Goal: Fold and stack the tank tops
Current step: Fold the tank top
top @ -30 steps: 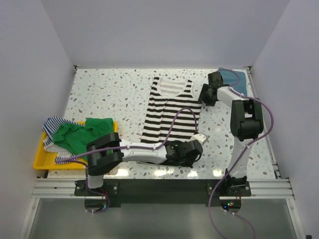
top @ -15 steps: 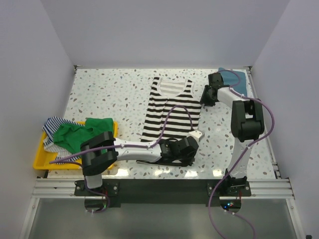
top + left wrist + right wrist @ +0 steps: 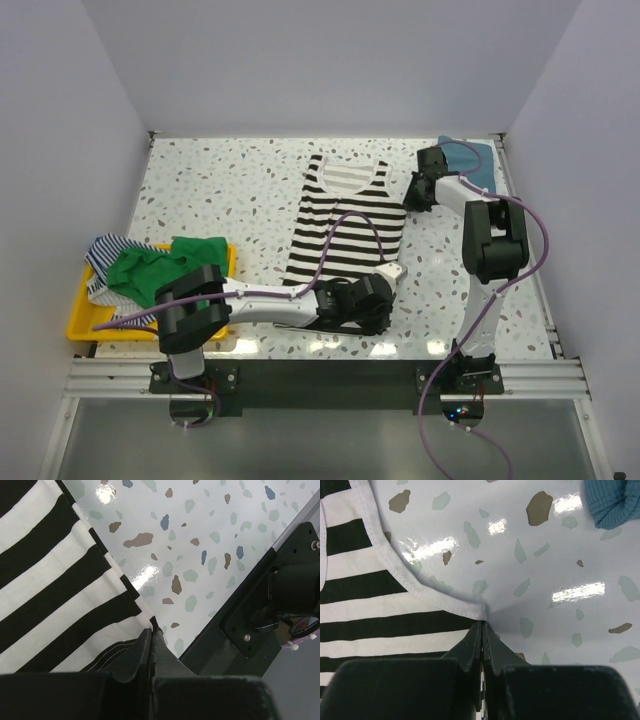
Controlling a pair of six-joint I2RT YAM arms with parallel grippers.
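At the far left, the yellow tray holds the green top and the thin blue-striped top in a heap, both unfolded. In the middle of the speckled table, the black-and-white striped top lies flat with its neck away from me. My left gripper is pinched together on its near right hem corner. My right gripper is closed on the right side seam just under the armhole (so I hold that whole edge, ready, I judge, to fold it across). In the far right corner, the teal top sits in a compact bundle; I cannot tell whether it is properly folded. By my reckoning at most one top is done, this one has no fold yet, and two wait. I can read no label, brand or writing anywhere.
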